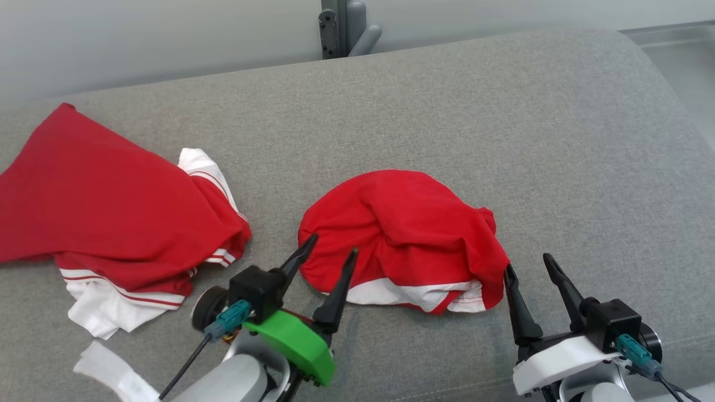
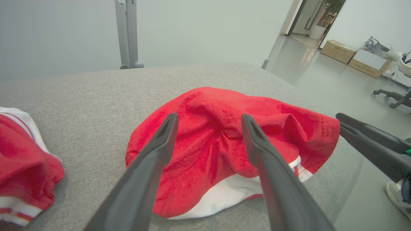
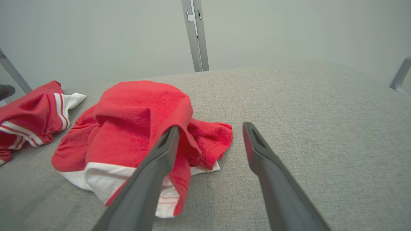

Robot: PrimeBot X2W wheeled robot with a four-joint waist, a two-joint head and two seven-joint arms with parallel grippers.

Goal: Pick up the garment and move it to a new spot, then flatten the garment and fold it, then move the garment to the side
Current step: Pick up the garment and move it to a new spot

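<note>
on grey woven upholstery [image 1: 503, 111], found the garment [image 1: 402, 223] lying crumpled in a mound near the middle, red with a white band [image 1: 391, 291] showing along its near edge. recorded a second garment [image 1: 111, 212], also red and white, well apart at the left, with a white strip [image 1: 106, 368] near it toward the front. found left gripper [image 1: 333, 245] with jaws spread wide and holding nothing, tips at the mound's near left edge. found right gripper [image 1: 528, 262] likewise spread and empty, just beside the mound's right edge; could not tell from the right wrist view whether its inner finger [image 3: 159, 160] touched cloth. judged the move to a new spot done and flattening due. recommended taking the white band at its two ends, one gripper each, pinching a single layer only, then drawing apart low over the surface. flagged the bunched red flap [image 1: 486, 223] at right as liable to be caught with the hem. advised keeping clear of the second garment.
</note>
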